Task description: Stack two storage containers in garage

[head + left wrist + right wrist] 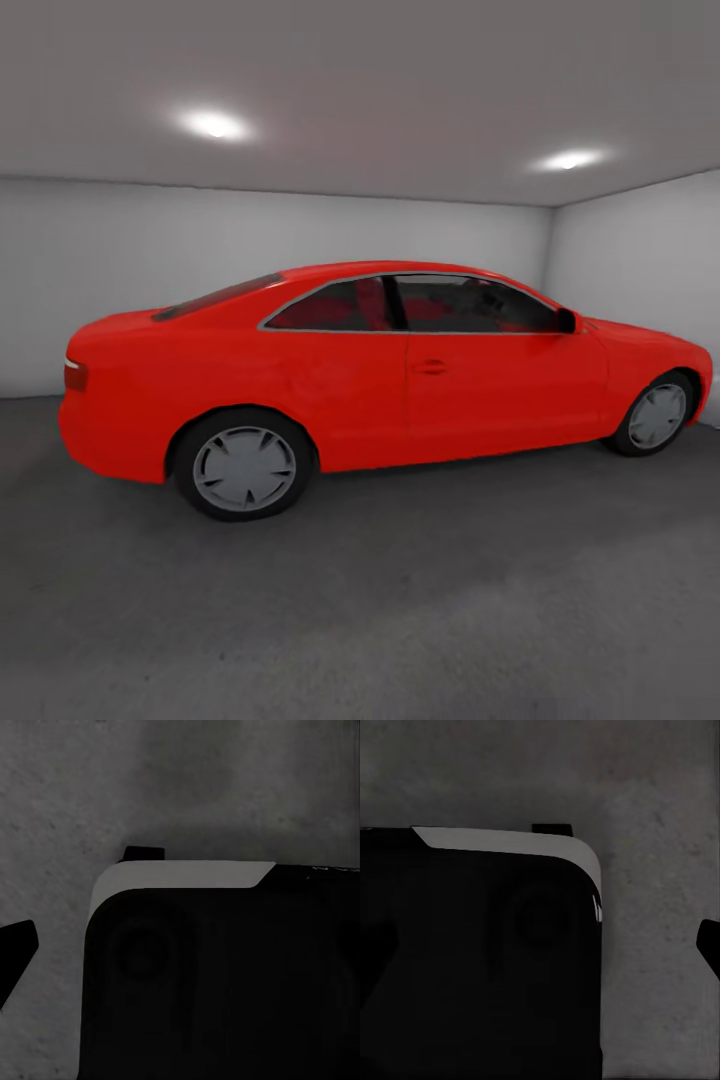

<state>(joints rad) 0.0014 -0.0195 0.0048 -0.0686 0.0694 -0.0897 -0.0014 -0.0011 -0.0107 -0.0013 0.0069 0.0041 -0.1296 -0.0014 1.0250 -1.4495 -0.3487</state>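
The garage is seen from the head view: on the left a pale grey wall (120, 280) is met by the dark grey concrete floor (360, 620), and across the middle a red car (380, 370) is parked side-on, its rear toward the left and its nose toward the right wall. Two ceiling lights (213, 125) are lit above. In both wrist views a dark, rounded part of the robot's own body (225, 982) is seen over mottled concrete. A dark fingertip (15, 949) of the left claw is caught at the frame edge, and likewise one (709, 945) of the right claw; whether either claw is spread or pressed together cannot be told. No storage container is in sight, so its bearing from either claw cannot be judged; the robot is probably in transit.
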